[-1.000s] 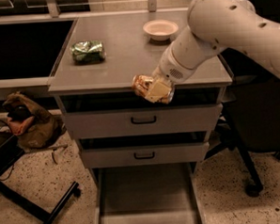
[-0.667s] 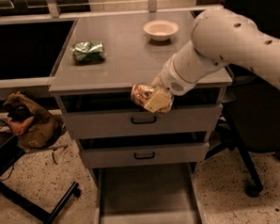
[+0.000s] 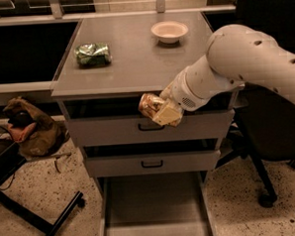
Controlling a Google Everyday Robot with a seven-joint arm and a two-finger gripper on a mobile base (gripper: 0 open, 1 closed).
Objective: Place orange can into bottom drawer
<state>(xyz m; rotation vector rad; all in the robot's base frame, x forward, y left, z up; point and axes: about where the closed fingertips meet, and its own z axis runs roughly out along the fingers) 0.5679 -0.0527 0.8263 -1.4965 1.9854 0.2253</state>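
Observation:
My gripper [image 3: 159,109] is shut on the orange can [image 3: 149,104], a small dented orange-brown can, and holds it in the air in front of the cabinet, level with the top drawer's front. The white arm comes in from the right. The bottom drawer [image 3: 152,209] is pulled out below, a long grey flat-floored tray with thin side rails. The can hangs above the drawer's back part.
A crushed green can [image 3: 92,54] and a small white bowl [image 3: 169,31] sit on the cabinet top [image 3: 134,61]. Two shallower drawers with black handles [image 3: 151,126] are under the top. A brown bag [image 3: 26,129] lies on the floor at left, an office chair [image 3: 268,148] at right.
The gripper with the orange can has moved down and toward the front, from over the cabinet top's edge to in front of the top drawer.

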